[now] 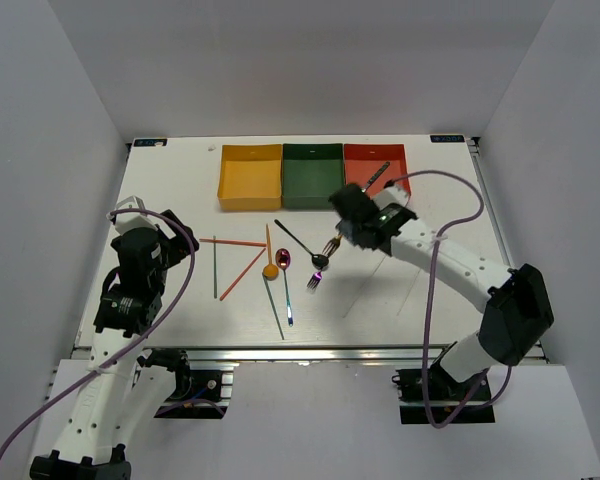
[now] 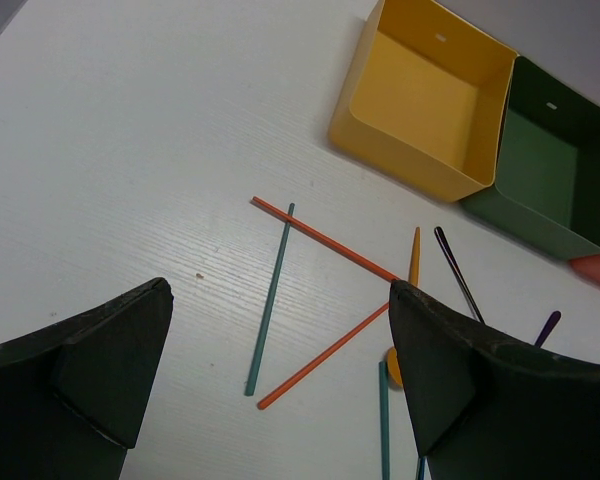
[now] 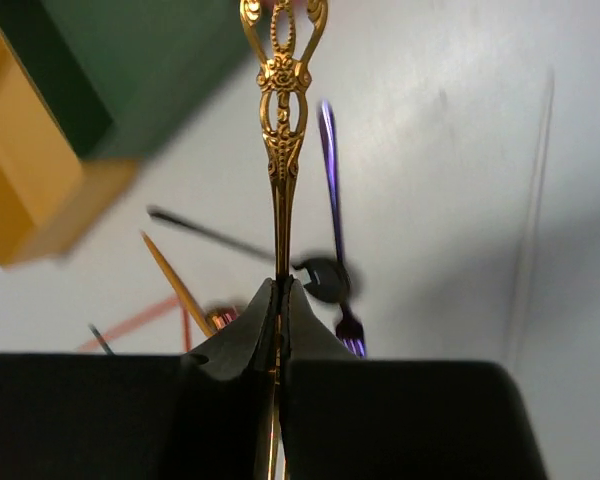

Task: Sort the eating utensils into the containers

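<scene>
This looks like a robotics lab test cell. A white table (image 1: 180,190) is boxed in by plain white panels (image 1: 50,150) behind it and on both sides. An aluminium rail (image 1: 310,352) runs along the table's near edge, where a left arm (image 1: 130,290) and a right arm (image 1: 460,270) are mounted, trailing purple cables (image 1: 426,320).

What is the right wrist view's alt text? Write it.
The right gripper is shut on an ornate gold fork above the table. A green tray and yellow tray sit upper left; a black spoon and purple fork lie beneath.
</scene>
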{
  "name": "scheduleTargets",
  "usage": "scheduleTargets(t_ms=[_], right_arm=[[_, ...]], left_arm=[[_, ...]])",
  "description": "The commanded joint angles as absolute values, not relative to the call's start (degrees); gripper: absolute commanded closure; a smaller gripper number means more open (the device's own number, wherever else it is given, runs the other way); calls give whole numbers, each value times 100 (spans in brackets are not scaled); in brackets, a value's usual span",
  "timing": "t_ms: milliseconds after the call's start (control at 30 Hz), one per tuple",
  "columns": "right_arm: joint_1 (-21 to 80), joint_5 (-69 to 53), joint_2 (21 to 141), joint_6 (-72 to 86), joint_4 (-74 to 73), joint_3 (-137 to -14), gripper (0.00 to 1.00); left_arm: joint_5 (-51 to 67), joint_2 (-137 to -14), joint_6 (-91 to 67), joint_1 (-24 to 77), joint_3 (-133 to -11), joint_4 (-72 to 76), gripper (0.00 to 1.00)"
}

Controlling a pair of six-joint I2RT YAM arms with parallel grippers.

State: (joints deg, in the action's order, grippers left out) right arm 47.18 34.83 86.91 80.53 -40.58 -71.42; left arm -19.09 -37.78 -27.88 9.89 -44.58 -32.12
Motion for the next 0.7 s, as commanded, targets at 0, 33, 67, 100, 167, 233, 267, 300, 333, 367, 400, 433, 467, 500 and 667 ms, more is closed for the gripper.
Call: scheduleTargets(t_ms=[0, 33, 67, 100, 167, 233, 267, 300, 333, 367, 400, 433, 467, 500, 667], right_arm=[[3608, 3509, 8701, 5827, -2592, -7444, 100], [3386, 3063, 8832, 5557, -2332, -7549, 100], [3184, 2876, 8946, 5328, -2103, -7663, 100], [2877, 2726, 9086, 5109, -1953, -7812, 100], [2690, 2733, 9587, 4651, -2030, -8654, 100], [2549, 3040, 10246, 4370, -2458, -9357, 100], [2488, 3058, 10483, 4307, -2618, -10083, 100], [2357, 3067, 10964, 4263, -2793, -10447, 100], [2286, 3067, 11221, 4271, -3152, -10807, 100], [2146, 3050, 11432, 4263, -3277, -11411, 100], [2084, 3015, 11791, 4245, -3357, -11634, 100], [2022, 2980, 11943, 4210, -3427, -11793, 100], [1900, 2971, 12057, 4245, -3480, -12021, 100], [1846, 2892, 12233, 4280, -3489, -12050, 100], [1617, 2312, 12366, 4202, -2902, -11620, 100]], left_arm=[[-1978, -3806, -2769, 1020, -4447, -3182, 2], [-1978, -3806, -2769, 1020, -4456, -3182, 2], [-1978, -3814, -2769, 1020, -4447, -3173, 2], [-1978, -3814, -2769, 1020, -4447, -3173, 2], [-2012, -3832, -2769, 1020, -4456, -3173, 2], [-2021, -3841, -2769, 1020, -4465, -3190, 2], [-2048, -3841, -2769, 1028, -4456, -3190, 2], [-2065, -3841, -2769, 1020, -4456, -3199, 2], [-2074, -3850, -2769, 1020, -4465, -3199, 2], [-2083, -3884, -2777, 1028, -4474, -3217, 2], [-2092, -3893, -2777, 1020, -4474, -3217, 2], [-2100, -3894, -2777, 1020, -4474, -3217, 2], [-2109, -3894, -2777, 1020, -4465, -3217, 2], [-2118, -3885, -2777, 1020, -4465, -3225, 2], [-2101, -3893, -2777, 1028, -4465, -3217, 2]])
